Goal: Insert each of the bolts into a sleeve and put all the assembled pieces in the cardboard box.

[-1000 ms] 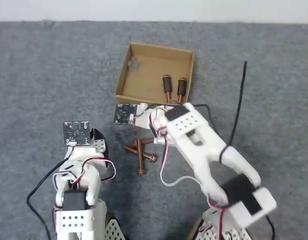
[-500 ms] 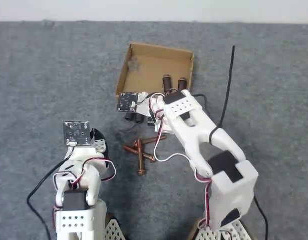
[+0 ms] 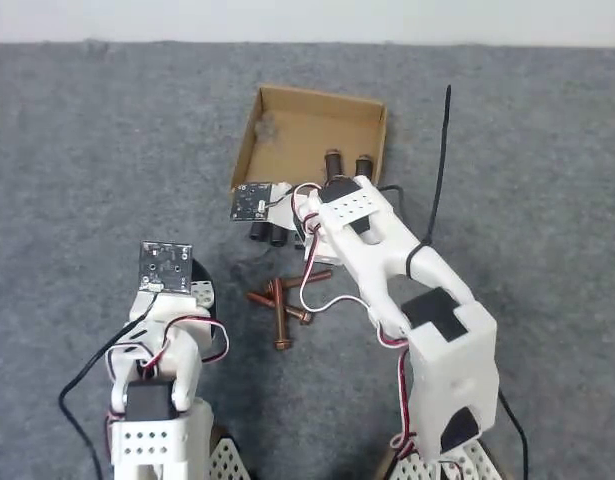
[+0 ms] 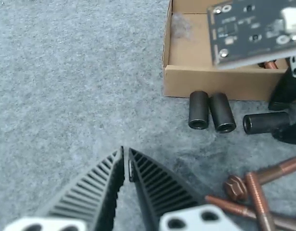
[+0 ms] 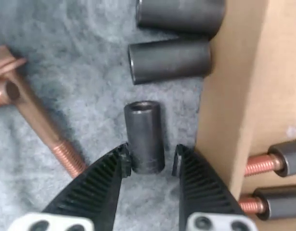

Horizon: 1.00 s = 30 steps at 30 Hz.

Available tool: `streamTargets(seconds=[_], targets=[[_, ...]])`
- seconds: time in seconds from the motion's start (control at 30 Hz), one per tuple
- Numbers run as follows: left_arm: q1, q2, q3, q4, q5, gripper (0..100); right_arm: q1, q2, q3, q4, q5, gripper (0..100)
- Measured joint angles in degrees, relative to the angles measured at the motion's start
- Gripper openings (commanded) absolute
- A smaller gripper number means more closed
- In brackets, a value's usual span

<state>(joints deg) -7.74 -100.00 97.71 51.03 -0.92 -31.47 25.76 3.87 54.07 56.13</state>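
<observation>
Three dark sleeves lie in front of the cardboard box (image 3: 307,125). My right gripper (image 5: 151,156) is open and straddles the nearest sleeve (image 5: 144,137), one finger at its side and the other a little apart. The two other sleeves (image 5: 169,60) lie side by side beyond it. Several copper bolts (image 3: 282,300) are heaped on the carpet. Two assembled pieces (image 3: 334,165) rest inside the box. My left gripper (image 4: 126,159) is shut and empty over bare carpet, short of the sleeves (image 4: 199,109).
Grey carpet covers the table. The box wall (image 5: 234,96) stands close beside my right gripper. The right arm's camera board (image 4: 253,29) hangs over the box's front edge. A black cable (image 3: 437,170) runs along the right of the box.
The right arm swung up toward the box and its gripper came down around a sleeve, uncovering the two other sleeves. The left wrist turned slightly in place.
</observation>
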Motion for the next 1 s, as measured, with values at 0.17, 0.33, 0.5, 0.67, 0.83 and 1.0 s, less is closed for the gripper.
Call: streamTargets(seconds=[0.17, 0.33, 0.5, 0.67, 0.83, 1.0], targets=[[0.0, 0.0, 0.0, 0.0, 0.0, 1, 0.0, 3.0, -3.0, 0.1, 0.0, 4.4], [0.0, 0.0, 0.0, 0.0, 0.0, 1, 0.4, 3.3, -4.2, 0.1, 0.1, 1.5], [0.0, 0.0, 0.0, 0.0, 0.0, 1, 1.0, 3.7, -4.7, 0.1, 0.1, 0.7], [0.0, 0.0, 0.0, 0.0, -0.3, 1, 1.6, 3.7, -4.7, 0.2, -1.8, 0.7], [0.0, 0.0, 0.0, 0.0, -0.4, 1, 3.2, 1.4, -4.7, 3.0, -11.7, 0.7], [0.0, 0.0, 0.0, 0.0, -0.4, 1, 6.3, -1.6, -4.7, 7.1, -19.7, 0.7]])
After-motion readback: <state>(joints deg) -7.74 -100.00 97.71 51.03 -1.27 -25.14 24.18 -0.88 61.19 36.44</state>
